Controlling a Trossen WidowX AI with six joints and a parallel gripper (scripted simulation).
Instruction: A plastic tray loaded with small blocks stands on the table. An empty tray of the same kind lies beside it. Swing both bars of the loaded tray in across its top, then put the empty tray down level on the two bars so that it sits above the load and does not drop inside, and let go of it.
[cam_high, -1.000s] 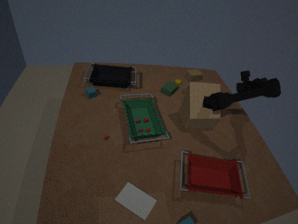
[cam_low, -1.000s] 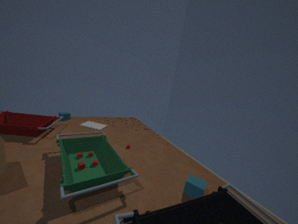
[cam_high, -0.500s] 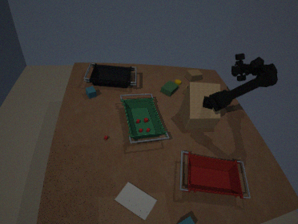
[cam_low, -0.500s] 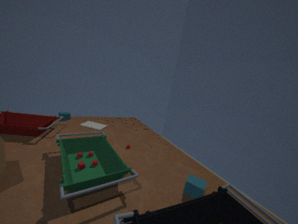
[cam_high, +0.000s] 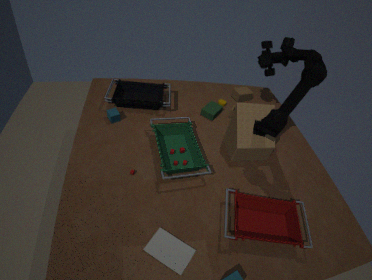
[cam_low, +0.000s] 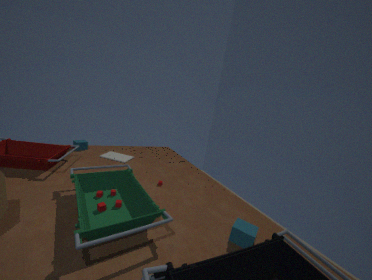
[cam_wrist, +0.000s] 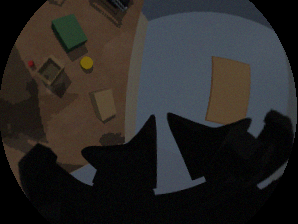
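Observation:
The green tray (cam_high: 159, 145) (cam_low: 145, 200) stands mid-table with several small red blocks (cam_high: 178, 155) (cam_low: 107, 199) inside. Its two wire bars are swung out over its ends: the far bar (cam_high: 170, 120) (cam_low: 95, 167) and the near bar (cam_high: 186, 174) (cam_low: 125, 231). An empty red tray (cam_high: 267, 200) (cam_low: 25, 152) lies at the front right. An empty black tray (cam_high: 137, 94) (cam_low: 250, 265) lies at the back left. My gripper (cam_high: 268, 58) (cam_wrist: 160, 116) is raised high in the air over the back right of the table, far from all trays. It is partly open and holds nothing.
A tall tan box (cam_high: 252, 132) stands by the arm's base. A green block (cam_high: 211, 110) (cam_wrist: 68, 30), a yellow piece (cam_high: 222, 102) (cam_wrist: 87, 62) and a tan block (cam_high: 242, 93) lie behind it. A teal cube (cam_high: 114, 115) (cam_low: 243, 233), a loose red block (cam_high: 132, 172) (cam_low: 160, 183) and a white sheet (cam_high: 169, 250) (cam_low: 116, 156) lie on the table.

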